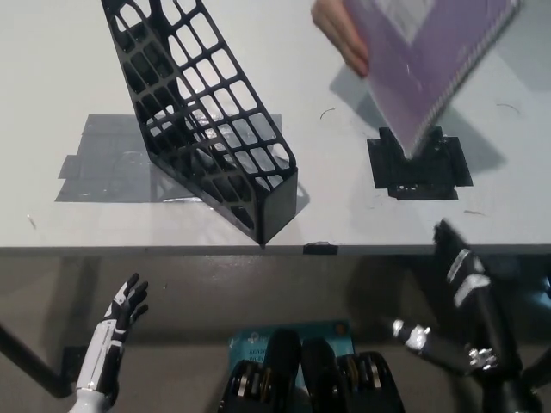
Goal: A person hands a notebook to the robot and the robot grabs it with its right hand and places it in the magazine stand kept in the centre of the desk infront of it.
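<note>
The purple spiral notebook (430, 60) hangs tilted above the desk (344, 206), held at its far edge by a person's hand (340, 34), well beyond and above the black right hand (461, 267), whose fingers I cannot tell apart. The black magazine stand (207, 129) sits far to that hand's left. The white left hand (125, 310) rests below the desk edge, fingers spread, empty.

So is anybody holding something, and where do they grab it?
A person's hand holds the purple notebook by its top left edge. The robot's left hand and right hand hold nothing.
</note>
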Motion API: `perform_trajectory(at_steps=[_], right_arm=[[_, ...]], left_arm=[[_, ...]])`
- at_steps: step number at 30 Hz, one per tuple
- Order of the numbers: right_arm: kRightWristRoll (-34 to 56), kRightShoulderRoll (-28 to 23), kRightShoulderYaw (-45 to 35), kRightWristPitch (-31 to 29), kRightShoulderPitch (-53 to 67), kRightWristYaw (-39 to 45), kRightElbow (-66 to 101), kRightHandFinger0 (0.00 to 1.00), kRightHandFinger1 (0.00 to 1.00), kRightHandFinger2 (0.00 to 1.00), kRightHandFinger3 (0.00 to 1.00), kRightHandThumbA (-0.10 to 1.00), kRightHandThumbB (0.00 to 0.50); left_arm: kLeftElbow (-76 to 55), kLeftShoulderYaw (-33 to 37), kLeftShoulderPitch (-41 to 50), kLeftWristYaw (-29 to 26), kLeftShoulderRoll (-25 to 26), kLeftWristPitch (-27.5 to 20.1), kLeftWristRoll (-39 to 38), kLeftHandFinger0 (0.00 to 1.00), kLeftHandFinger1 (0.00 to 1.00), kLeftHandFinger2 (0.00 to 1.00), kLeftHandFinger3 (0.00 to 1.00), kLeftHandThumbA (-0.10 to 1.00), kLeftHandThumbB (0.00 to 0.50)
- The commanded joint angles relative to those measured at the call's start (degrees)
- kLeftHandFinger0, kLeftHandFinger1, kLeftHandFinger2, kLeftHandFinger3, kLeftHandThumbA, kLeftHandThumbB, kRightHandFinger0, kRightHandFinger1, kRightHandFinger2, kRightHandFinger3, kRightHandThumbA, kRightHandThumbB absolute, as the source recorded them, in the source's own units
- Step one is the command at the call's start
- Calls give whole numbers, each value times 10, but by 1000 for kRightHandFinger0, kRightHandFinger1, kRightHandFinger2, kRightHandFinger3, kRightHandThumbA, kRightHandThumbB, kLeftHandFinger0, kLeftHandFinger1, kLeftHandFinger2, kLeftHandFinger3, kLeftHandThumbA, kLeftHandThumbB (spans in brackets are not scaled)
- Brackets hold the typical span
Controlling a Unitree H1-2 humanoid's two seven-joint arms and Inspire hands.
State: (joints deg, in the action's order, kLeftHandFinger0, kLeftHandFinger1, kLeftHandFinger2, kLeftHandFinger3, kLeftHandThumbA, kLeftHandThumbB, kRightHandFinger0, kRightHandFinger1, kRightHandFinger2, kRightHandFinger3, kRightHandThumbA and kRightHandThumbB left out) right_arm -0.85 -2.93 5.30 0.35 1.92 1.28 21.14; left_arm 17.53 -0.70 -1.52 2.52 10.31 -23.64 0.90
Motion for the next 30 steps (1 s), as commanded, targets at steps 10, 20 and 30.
perform_trajectory(at_steps=[10,20,30], right_arm=[[55,-14,-78,85,-160,-14,33,1000,1000,1000,1000,1000,298],[77,-7,-140,81,-203,-37,-30,1000,1000,1000,1000,1000,258],[87,-10,-159,73,-220,-40,-61,1000,1000,1000,1000,1000,324]], left_arm=[[-3,-4,-8,16,10,-33,-9,994,1000,1000,1000,1000,500],[-4,-4,-9,15,13,-33,-3,997,1000,1000,1000,1000,500],[-4,-5,-9,16,14,-33,-1,990,1000,1000,1000,1000,500]])
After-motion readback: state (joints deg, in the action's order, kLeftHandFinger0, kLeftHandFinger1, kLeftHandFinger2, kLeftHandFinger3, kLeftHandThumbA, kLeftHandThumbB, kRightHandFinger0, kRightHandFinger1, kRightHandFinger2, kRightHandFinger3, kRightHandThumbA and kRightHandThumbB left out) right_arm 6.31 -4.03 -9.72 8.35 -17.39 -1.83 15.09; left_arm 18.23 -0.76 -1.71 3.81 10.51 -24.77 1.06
